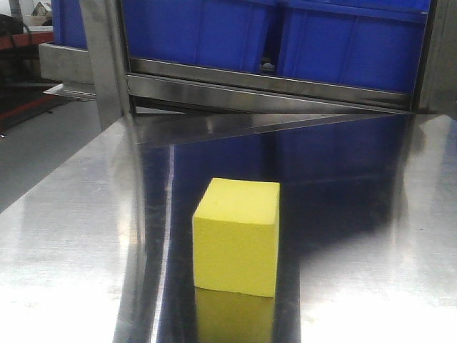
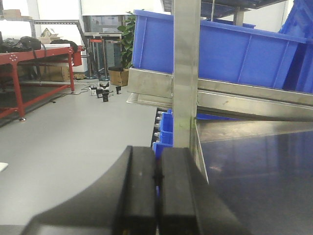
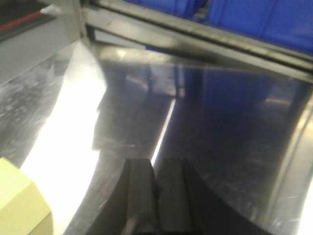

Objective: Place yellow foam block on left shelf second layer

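The yellow foam block (image 1: 236,237) stands alone on the shiny steel shelf surface (image 1: 64,236) near the front, its reflection under it. Neither gripper shows in the front view. In the right wrist view a corner of the block (image 3: 22,205) sits at the lower left, apart from my right gripper (image 3: 155,166), which is shut with nothing between its black fingers. My left gripper (image 2: 157,155) is shut and empty too, hanging beside the shelf's left upright post (image 2: 186,73), off the shelf's left edge.
Blue plastic bins (image 1: 335,39) fill the tilted steel layer (image 1: 271,89) just above and behind the block. Smaller blue bins (image 2: 165,128) sit low beside the post. Open grey floor (image 2: 63,137) and a red-framed bench (image 2: 29,58) lie to the left.
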